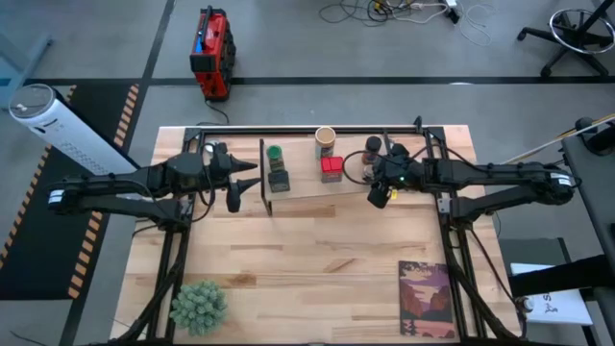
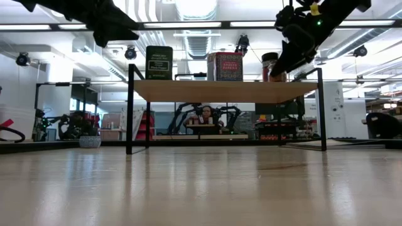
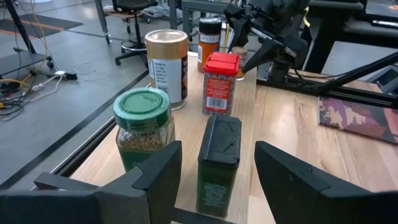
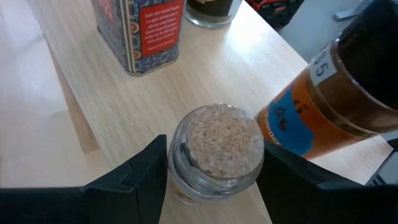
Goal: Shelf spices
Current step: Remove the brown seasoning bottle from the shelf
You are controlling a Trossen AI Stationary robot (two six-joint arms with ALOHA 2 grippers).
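A pale wooden table [image 1: 288, 259] stood on a grey workshop floor, cables and a red equipment case [image 1: 211, 53] beyond its far edge. Near the table's front edge lay things outside the job: a fuzzy green plant ball [image 1: 199, 306] at the front-left corner and a picture-cover book [image 1: 427, 298] at the front-right.

Farther back, along the far edge, stood the shelf [image 1: 298, 190], its pale board raised in a thin black frame. The left gripper [image 3: 217, 171] hung at the shelf's left end with its fingers spread, the dark square tin [image 3: 219, 163] standing just beyond them untouched, apparently just set in its place. Just beside the tin stood the green-lidded jar [image 3: 143, 127]; beyond it the red square tin [image 3: 219, 82] and the tan cylinder [image 3: 166, 65] sat nearer the board's middle and far edge.

At the shelf's right end the right gripper [image 4: 214, 177] flanked the small pale jar [image 4: 216, 152] from above, its fingers close on either side; whether they pinched the glass could not be told. The dark-lidded brown jar [image 4: 339, 93] stood just beside it. All six containers stood on the board, so the shelving looked nearly finished.
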